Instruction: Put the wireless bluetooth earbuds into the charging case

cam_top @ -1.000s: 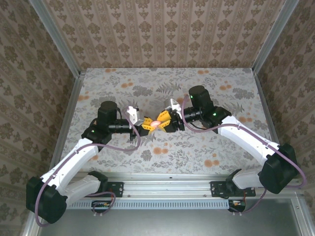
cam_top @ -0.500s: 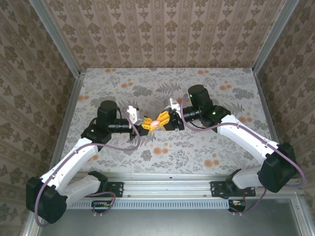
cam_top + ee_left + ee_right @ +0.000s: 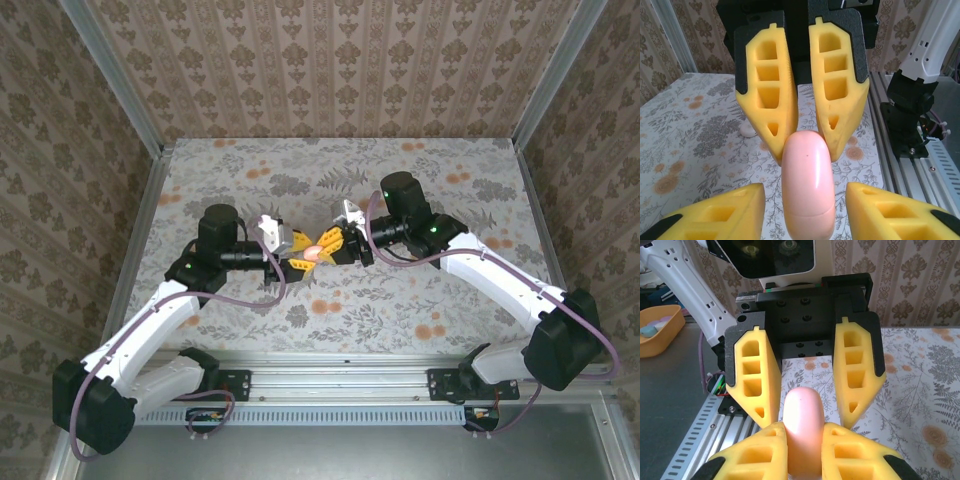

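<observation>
1. charging case (image 3: 807,185): a smooth, glossy salmon-pink puck, seen edge-on as a rounded oval. There is one tiny dark dot high on it and a thin seam line low down. In the top view it sits mid-tabletop (image 3: 400,300), between the two hands.
2. right hand (image 3: 331,246): at the case's 3 o'clock in the top view, clamped on the case. In the right wrist view its yellow fingers (image 3: 752,455) press against both sides of the case.
3. left hand (image 3: 297,255): at the case's 9 o'clock, spread apart and straddling the case. The left wrist view shows clear gaps between its fingers (image 3: 715,217) and the case.
4. The left wrist view picks up a tiny whitish earbud (image 3: 746,131) lying on the tabletop, at the case's 10 o'clock.
5. The right wrist view picks up an orange tray (image 3: 657,327) at 9 o'clock, on the dark surface beside the rail, with pale blue and pink bits in it.
</observation>
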